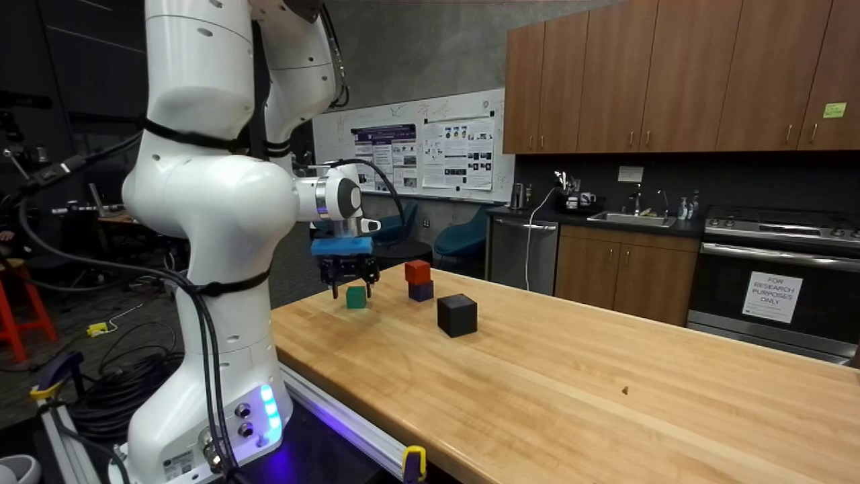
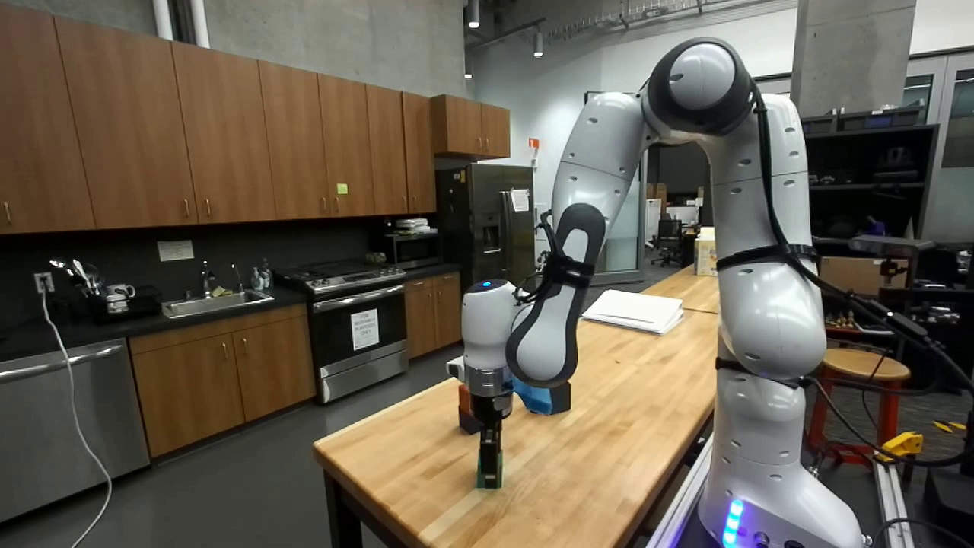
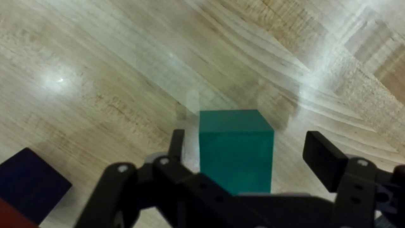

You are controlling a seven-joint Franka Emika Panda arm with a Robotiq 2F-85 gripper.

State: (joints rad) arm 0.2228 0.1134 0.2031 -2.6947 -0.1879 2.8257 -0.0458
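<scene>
Green cube: stands on the worktop, between the claw's two fingers; in the wrist view we find it at about 5 o'clock of centre.
Claw: released, pointing to 6 o'clock in both exterior views, spread astride the green cube; we see nothing clamped.
Finger gaps: a strip of worktop shows on either side of the cube in the wrist view. The 9 o'clock finger is just beside it, the 3 o'clock finger farther off. We note no contact.
Finger depth: in an exterior view the tips look partway down the cube's sides; their clearance over the wood we cannot tell.
Stack: red cube on purple cube, between 2 and 3 o'clock of the green cube in an exterior view, and apart from it. In the wrist view the purple cube lies between 8 and 9 o'clock of it.
Black cube: between 3 and 4 o'clock of the green cube in an exterior view, farther off than the stack.
Alignment step: we judge this to be the lining-up around the green cube, the grip not yet made.
Next claw move: a grip from here calls for drawing the fingers together evenly. With unequal gaps, the 9 o'clock finger could nudge the cube toward 3 o'clock, so we favour a slight shift toward 9 o'clock beforehand.
</scene>
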